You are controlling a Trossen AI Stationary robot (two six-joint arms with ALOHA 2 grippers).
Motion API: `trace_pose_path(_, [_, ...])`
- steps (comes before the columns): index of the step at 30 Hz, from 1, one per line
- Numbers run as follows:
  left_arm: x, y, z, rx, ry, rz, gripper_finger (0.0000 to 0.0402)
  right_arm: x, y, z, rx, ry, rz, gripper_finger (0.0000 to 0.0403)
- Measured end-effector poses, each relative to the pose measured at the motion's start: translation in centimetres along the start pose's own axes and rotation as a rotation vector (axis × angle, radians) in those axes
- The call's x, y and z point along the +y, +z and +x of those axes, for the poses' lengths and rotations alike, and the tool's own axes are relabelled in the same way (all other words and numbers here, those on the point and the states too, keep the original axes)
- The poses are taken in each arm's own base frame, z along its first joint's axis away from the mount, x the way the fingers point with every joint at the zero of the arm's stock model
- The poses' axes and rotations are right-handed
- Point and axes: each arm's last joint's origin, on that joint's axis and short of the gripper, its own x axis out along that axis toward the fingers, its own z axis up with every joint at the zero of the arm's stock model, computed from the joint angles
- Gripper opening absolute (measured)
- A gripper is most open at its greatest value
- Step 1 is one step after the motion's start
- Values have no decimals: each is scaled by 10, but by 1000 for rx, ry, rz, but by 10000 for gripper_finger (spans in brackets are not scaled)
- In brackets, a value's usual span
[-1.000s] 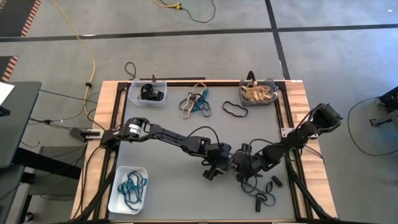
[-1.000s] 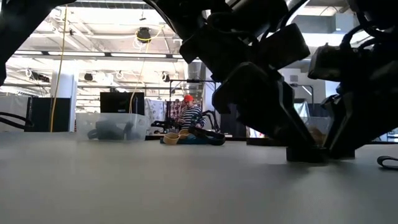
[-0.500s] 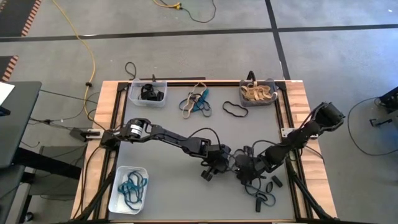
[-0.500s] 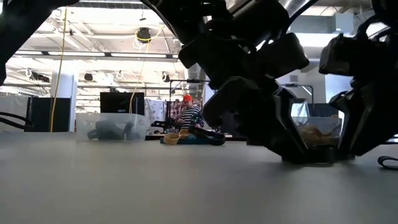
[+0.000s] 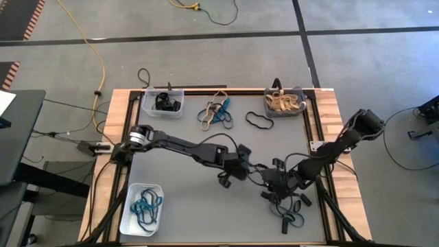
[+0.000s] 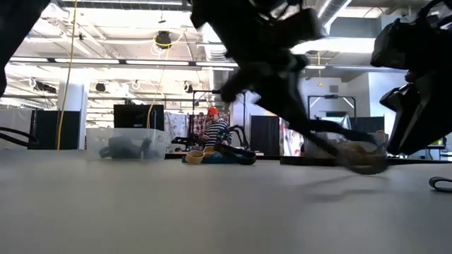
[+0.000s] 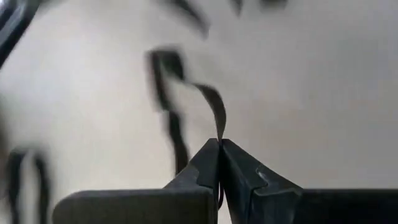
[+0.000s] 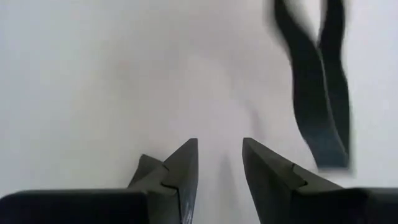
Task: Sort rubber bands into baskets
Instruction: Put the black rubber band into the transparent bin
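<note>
The left gripper point(image 7: 219, 144) is closed tight on a black rubber band point(image 7: 214, 106), near the middle of the table point(image 5: 171, 185). The right gripper point(image 8: 219, 155) is just beside it with its fingers apart, holding nothing, it seems. More rubber bands point(image 5: 291, 218) lie close to it, well apart from the white basket point(image 5: 141, 208).

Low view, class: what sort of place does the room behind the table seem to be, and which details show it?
Probably a large workshop or robotics lab: a high ceiling with long strip lights, a dark monitor on a bench, and a seated person working far behind.
</note>
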Motion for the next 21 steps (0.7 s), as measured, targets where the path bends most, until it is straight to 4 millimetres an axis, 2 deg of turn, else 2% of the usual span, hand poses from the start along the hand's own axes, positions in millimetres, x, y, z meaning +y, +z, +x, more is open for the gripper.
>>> trace_pose_path(5, [30, -18, -57, 190, 106, -39, 0, 1, -2, -1, -39, -45, -17, 153])
trace_pose_path(8, [45, -38, -92, 319, 132, -94, 0, 2, -4, -1, -46, -65, -31, 153])
trace_pose_path(14, [77, -87, -164, 531, 211, -274, 0, 2, -5, -1, -78, -102, -50, 153])
trace_pose_path(21, [105, -152, -228, 710, 263, -516, 0, 4, -7, -3, -90, -118, -71, 153])
